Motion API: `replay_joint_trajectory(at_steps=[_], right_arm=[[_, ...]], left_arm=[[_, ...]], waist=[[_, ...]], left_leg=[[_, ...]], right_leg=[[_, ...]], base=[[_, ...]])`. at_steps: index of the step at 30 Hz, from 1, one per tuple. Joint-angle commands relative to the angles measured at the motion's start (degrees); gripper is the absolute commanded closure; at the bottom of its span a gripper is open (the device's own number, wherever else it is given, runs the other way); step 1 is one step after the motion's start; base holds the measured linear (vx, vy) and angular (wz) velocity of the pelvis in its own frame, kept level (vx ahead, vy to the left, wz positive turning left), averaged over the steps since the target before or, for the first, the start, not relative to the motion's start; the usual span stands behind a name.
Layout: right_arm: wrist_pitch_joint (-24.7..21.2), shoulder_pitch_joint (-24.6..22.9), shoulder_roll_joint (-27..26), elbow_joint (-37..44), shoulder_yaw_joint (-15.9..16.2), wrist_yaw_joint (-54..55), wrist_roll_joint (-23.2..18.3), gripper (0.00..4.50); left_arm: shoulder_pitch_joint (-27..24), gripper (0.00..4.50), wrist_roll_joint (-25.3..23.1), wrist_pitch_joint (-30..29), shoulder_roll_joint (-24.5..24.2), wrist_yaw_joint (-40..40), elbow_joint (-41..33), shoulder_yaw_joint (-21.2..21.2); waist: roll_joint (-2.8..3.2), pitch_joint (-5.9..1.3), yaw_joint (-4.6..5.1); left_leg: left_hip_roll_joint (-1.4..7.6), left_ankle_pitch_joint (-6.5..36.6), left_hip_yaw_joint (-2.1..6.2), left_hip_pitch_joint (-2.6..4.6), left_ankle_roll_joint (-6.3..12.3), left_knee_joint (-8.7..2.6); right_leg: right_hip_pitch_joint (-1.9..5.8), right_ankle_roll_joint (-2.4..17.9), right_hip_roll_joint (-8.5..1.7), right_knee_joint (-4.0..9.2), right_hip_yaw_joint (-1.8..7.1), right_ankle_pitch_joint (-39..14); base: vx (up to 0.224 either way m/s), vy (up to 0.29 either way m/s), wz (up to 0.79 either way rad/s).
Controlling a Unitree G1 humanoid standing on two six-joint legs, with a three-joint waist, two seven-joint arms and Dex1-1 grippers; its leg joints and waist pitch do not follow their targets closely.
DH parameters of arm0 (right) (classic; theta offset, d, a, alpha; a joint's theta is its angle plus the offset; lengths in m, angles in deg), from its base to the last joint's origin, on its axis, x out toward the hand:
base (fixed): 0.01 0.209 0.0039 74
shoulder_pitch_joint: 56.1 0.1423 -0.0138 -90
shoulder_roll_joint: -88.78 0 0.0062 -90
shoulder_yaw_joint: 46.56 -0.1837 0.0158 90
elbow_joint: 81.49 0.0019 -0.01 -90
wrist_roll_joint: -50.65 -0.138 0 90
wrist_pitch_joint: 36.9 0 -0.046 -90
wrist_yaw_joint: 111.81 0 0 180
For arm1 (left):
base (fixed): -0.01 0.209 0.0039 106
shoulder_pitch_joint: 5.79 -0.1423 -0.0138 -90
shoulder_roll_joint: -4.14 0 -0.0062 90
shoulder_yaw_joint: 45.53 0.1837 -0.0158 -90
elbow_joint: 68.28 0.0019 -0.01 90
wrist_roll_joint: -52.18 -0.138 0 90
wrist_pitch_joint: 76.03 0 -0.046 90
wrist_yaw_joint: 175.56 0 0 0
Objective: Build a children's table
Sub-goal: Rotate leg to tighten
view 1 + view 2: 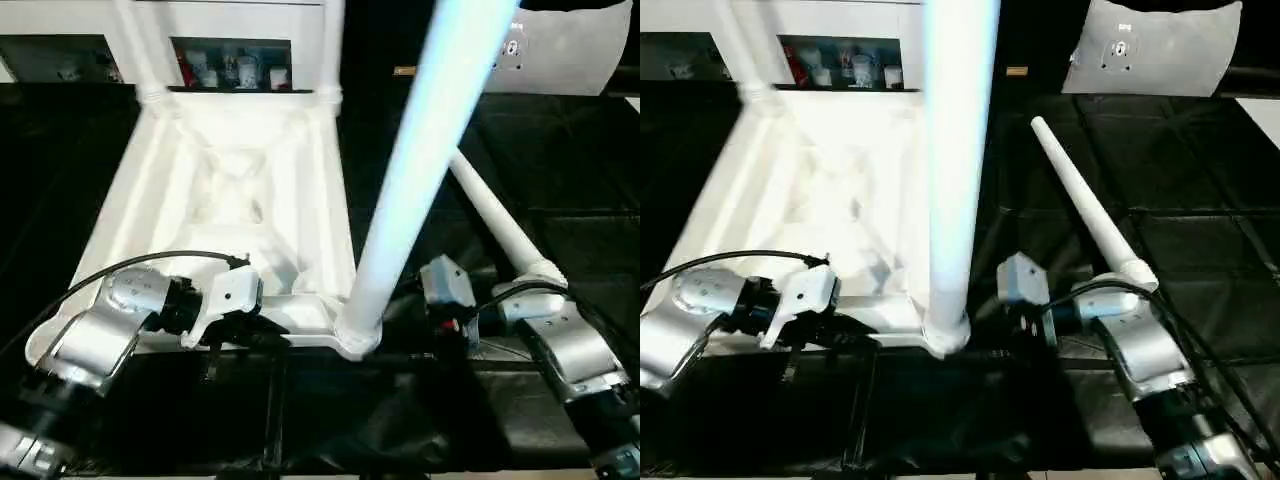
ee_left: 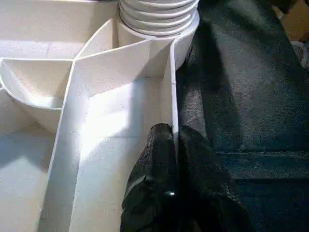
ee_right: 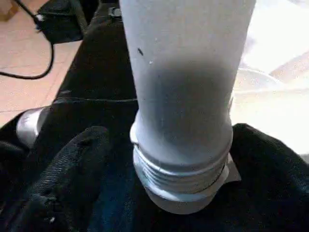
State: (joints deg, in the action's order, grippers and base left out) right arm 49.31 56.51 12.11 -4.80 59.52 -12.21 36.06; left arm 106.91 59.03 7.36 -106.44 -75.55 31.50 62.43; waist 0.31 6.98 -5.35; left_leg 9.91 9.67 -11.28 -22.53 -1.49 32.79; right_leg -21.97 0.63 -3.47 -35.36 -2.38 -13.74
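Note:
The children's table top [image 1: 230,190] lies upside down on the black cover, ribs facing up. Two white legs [image 1: 140,50] stand in its far corner sockets. A third leg [image 1: 420,150] stands tilted in the near right socket [image 2: 159,24]. Another leg [image 1: 1085,200] lies loose on the cover to the right. My left gripper [image 2: 173,140] is shut on the top's near rim wall, one finger on each side. My right gripper [image 3: 178,159] is open around the base of the near right leg [image 3: 186,96], with its fingers [image 3: 72,164] a little apart from the tube.
A flat white rounded panel [image 1: 1155,45] leans at the back right. Behind the table top is a shelf with small items [image 1: 235,65]. Past the work table's edge is tan floor with a black cable [image 3: 29,58].

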Motion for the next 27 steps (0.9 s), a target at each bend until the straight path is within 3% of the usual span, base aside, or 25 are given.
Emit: replay_joint_trajectory(at_steps=[1,12,17,21,25,27], right_arm=[[0.2,0.6,-0.1,-0.9,0.5,-1.4,0.1,0.62],[2.2,2.8,-2.7,-4.1,1.8,-2.4,0.3,1.56],[2.2,2.4,-2.9,-4.0,1.6,-2.7,0.2,1.74],[-0.5,0.2,-2.9,-1.6,1.1,-1.8,-1.1,1.77],[-9.6,-3.6,-3.8,3.4,-0.6,4.4,-3.6,1.78],[-11.7,-5.3,-5.5,5.0,-1.5,9.1,-3.4,1.78]], left_arm=[[0.6,4.5,-0.6,1.5,0.4,-3.7,-0.3,3.2],[1.6,4.5,-1.2,4.4,0.4,-5.0,2.4,4.0],[1.6,4.5,-1.5,4.8,0.1,-4.9,2.9,3.9],[0.1,4.5,0.4,1.8,0.4,-2.8,1.1,2.2],[-2.8,4.5,2.2,-5.8,2.5,5.3,-5.1,-1.3],[-3.9,4.5,1.7,-9.2,3.8,9.9,-7.6,-2.6]], waist=[[0.28,-3.42,0.43],[0.31,-3.41,0.34],[0.37,-3.32,0.32],[0.7,-3.2,0.27],[0.59,-3.17,0.37],[0.68,-2.75,0.46]], left_leg=[[3.99,4.9,1.59,1.76,6.95,-3.19],[4.08,5.2,1.56,1.8,6.42,-3.28],[4.1,5.8,1.56,1.81,6.15,-3.36],[4.19,6.6,1.61,1.92,5.5,-3.56],[4.32,6.0,1.64,1.79,5.66,-3.66],[4.33,8.7,1.73,1.78,4.95,-4.01]], right_leg=[[1.94,17.7,-4.96,2.88,2.68,5.5],[1.91,18.2,-5.0,2.79,2.68,5.8],[1.88,18.0,-5.05,2.89,2.71,4.8],[1.77,18.0,-4.96,2.95,2.7,4.3],[1.9,18.2,-4.98,2.87,2.71,6.0],[1.66,17.8,-5.06,3.48,2.76,1.7]], base=[[0.0,0.0,0.0],[0.0,0.0,0.0],[0.0,0.0,0.0],[0.0,0.0,0.0],[0.0,0.0,0.0],[0.0,0.0,0.0]])
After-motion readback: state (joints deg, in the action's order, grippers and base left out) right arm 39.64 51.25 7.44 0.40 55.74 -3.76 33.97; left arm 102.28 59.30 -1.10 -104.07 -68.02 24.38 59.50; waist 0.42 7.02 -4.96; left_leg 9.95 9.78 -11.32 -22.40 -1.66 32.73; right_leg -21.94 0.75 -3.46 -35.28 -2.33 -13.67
